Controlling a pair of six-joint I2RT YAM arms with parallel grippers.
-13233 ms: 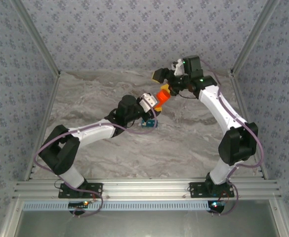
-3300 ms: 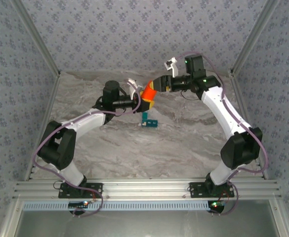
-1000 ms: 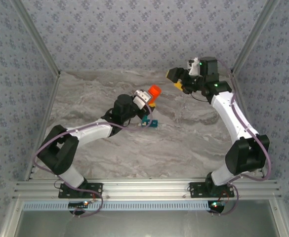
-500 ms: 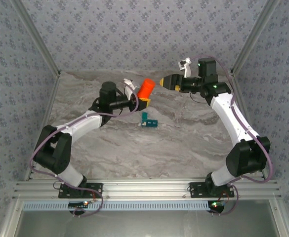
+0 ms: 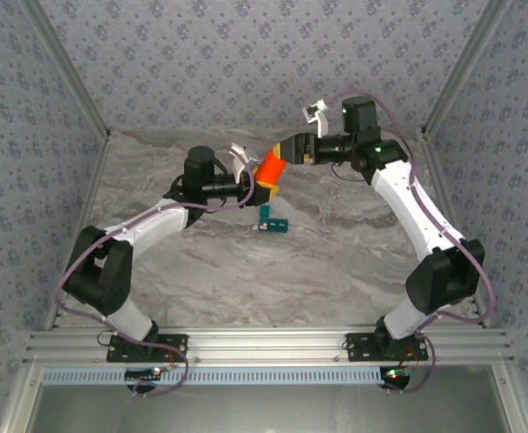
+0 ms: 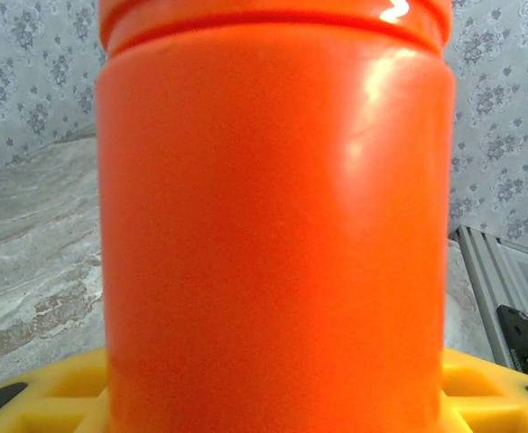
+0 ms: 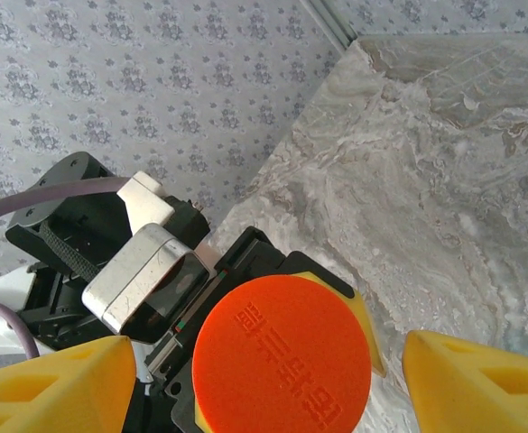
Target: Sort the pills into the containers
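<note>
Bottle (image 5: pixel 268 169) was clamped by L gripper (image 5: pixel 258 186), cap (image 7: pixel 282 352) aimed at R gripper (image 5: pixel 292 149), whose jaws were spread either side, prob. for unscrewing; box (image 5: pixel 271 223) was parked mid table (image 5: pixel 336 262).

One orange bottle (image 5: pixel 268 169), one teal box (image 5: pixel 271 222)

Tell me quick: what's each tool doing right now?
Left tool: closed on the orange bottle.
Right tool: open, fingers either side of the bottle's cap, not gripping it.
</note>
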